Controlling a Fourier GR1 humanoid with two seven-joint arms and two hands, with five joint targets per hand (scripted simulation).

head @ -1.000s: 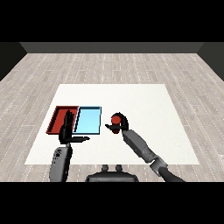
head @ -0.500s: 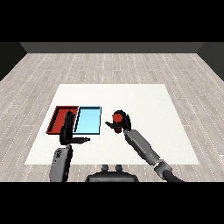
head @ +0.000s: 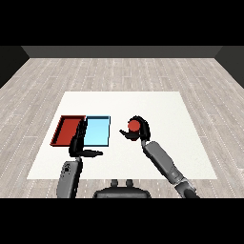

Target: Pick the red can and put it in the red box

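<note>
Your right hand [head: 138, 132] was curled round the red can [head: 134, 125], fingers and thumb wrapped about it, to the right of the light blue tray [head: 97, 132] and apart from it; whether the can sat on the white table [head: 157, 107] or hung just above it, you could not have told from the head view. The red tray [head: 68, 130] lay on the far side of the blue one, touching it along one edge; so the can had to cross the whole blue tray to reach its place.

That crossing looked like your chief hazard; carried too low, the can's base could have caught the blue tray's rim, and let go too soon, it would have landed in the wrong colour.

Your left hand [head: 80, 143] stood upright at the near edge of both trays, fingers straight and raised, thumb out to the side, holding nothing; it sat close to the path, and a sweep from the right could have knocked into it; you might have wanted it drawn aside first.
</note>
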